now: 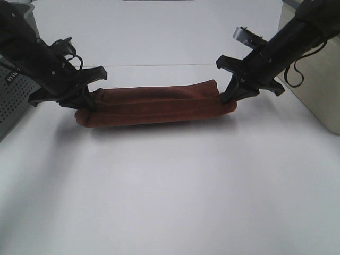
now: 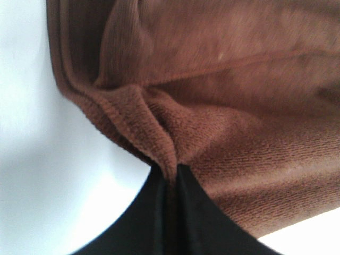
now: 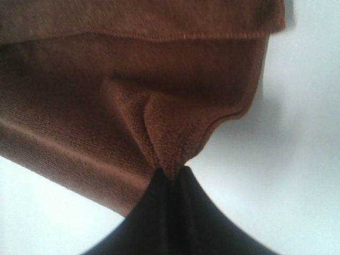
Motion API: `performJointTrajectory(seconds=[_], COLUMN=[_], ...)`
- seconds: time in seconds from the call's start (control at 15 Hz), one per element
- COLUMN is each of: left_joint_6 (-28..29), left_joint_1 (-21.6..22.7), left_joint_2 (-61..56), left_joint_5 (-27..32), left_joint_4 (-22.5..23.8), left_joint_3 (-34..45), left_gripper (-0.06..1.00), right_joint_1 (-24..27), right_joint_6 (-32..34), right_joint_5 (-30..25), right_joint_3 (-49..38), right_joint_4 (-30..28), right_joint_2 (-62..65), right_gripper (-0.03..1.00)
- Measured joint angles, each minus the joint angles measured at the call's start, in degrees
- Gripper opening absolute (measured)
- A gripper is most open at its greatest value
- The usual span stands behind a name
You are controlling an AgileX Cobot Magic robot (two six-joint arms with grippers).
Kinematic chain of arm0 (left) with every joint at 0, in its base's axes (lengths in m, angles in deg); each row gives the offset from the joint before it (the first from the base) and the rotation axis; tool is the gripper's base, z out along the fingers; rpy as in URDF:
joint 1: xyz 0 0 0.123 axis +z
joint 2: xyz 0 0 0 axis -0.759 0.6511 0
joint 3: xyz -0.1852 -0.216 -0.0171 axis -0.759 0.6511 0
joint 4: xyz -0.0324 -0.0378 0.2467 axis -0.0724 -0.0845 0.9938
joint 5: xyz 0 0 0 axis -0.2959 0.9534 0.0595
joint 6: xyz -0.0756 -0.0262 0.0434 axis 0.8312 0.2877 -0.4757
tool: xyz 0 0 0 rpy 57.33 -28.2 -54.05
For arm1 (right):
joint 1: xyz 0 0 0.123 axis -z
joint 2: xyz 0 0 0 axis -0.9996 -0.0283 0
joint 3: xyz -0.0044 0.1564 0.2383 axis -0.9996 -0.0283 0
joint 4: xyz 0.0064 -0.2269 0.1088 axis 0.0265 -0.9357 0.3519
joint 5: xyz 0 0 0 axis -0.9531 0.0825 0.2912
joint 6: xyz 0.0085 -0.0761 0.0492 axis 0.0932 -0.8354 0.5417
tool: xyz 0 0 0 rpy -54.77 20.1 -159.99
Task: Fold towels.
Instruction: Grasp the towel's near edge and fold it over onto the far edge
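Note:
The maroon towel (image 1: 154,103) hangs as a long doubled band stretched between my two grippers over the white table (image 1: 175,191). My left gripper (image 1: 90,98) is shut on the towel's left end, and the left wrist view shows its black fingers (image 2: 194,212) pinching a pleat of the terry cloth (image 2: 223,106). My right gripper (image 1: 227,95) is shut on the right end, and the right wrist view shows its fingers (image 3: 159,212) pinching the towel (image 3: 106,95) by an edge fold. The white tag is not visible.
A grey perforated box (image 1: 10,101) stands at the left edge of the table. A beige box (image 1: 319,79) stands at the right edge. A seam line (image 1: 159,65) crosses the table behind the towel.

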Motion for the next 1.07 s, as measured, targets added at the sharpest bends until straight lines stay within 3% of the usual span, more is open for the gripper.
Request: performJointTrajectory(seconds=[0.4,0.73,0.87,1.0,1.07], left_joint_6=[2.35,2.52,2.52,2.52,2.52], left_joint_1=[2.35,2.92,2.98,3.04,3.04], left_joint_2=[7.68,15.99,17.25,17.36,17.36], left_joint_5=[0.00,0.00,0.00,0.00,0.00], left_joint_4=[-0.06,-1.72,-2.06,-1.89,-1.38], left_joint_3=[-13.06,-21.08,-21.54,-21.89,-22.46], left_gripper=[0.03,0.06,0.22,0.55,0.69], right_joint_1=[0.00,0.00,0.00,0.00,0.00], right_joint_6=[1.95,1.95,1.95,1.95,1.95], right_joint_5=[-3.90,-0.29,0.57,0.63,0.29], right_joint_3=[19.14,23.03,23.03,23.03,23.03], right_joint_4=[-2.35,-2.41,-2.29,-1.83,-1.89], right_joint_2=[-10.26,-15.93,-16.62,-16.67,-16.67], right_gripper=[0.00,0.02,0.22,0.57,0.69])
